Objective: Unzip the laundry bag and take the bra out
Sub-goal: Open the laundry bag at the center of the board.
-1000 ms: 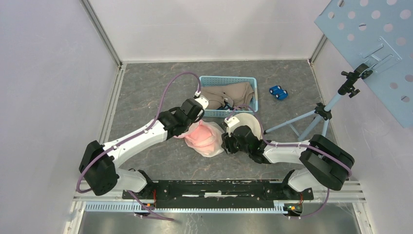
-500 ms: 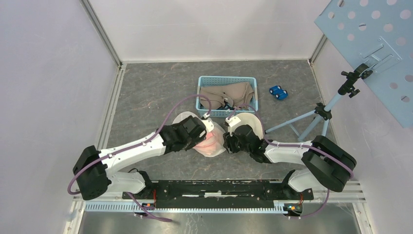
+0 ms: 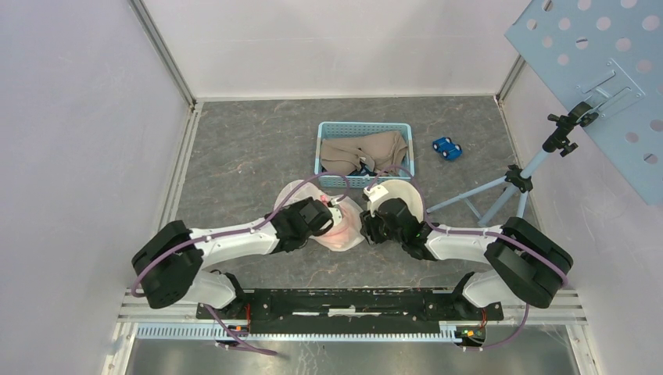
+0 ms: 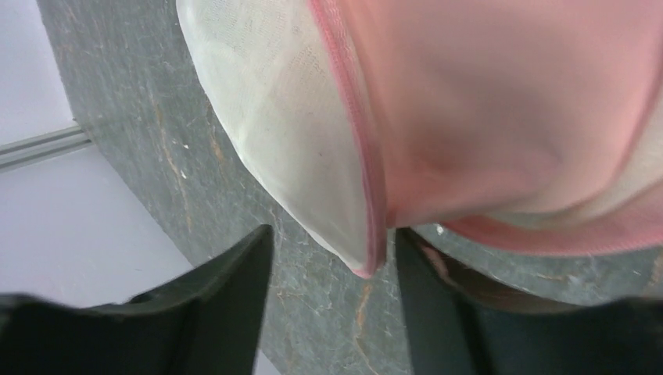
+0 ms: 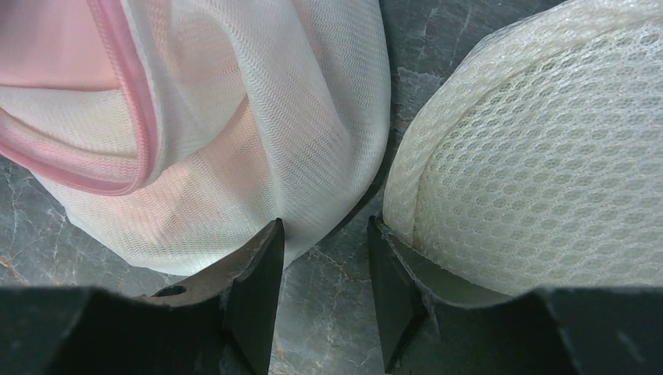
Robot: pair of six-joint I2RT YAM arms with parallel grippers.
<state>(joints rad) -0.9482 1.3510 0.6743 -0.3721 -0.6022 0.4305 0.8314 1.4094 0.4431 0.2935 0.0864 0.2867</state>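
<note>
— Since a second ago we have lowered the left jaws over the laundry bag (image 3: 340,226). They stand spread astride its pink-piped rim (image 4: 367,195), pinching nothing.

— Our right jaws stand half spread and empty, between the bag's mesh and the white padded dome (image 3: 399,195). The bag lies on the desk (image 3: 234,141) between the two. The pink inside may be the bra.

— We risk clamping mesh alone and dragging the bag, or bumping the two sets together.

— Room opens leftward. The basket crowds close behind, with the toy car (image 3: 447,148) and tripod (image 3: 500,195) far right.
</note>
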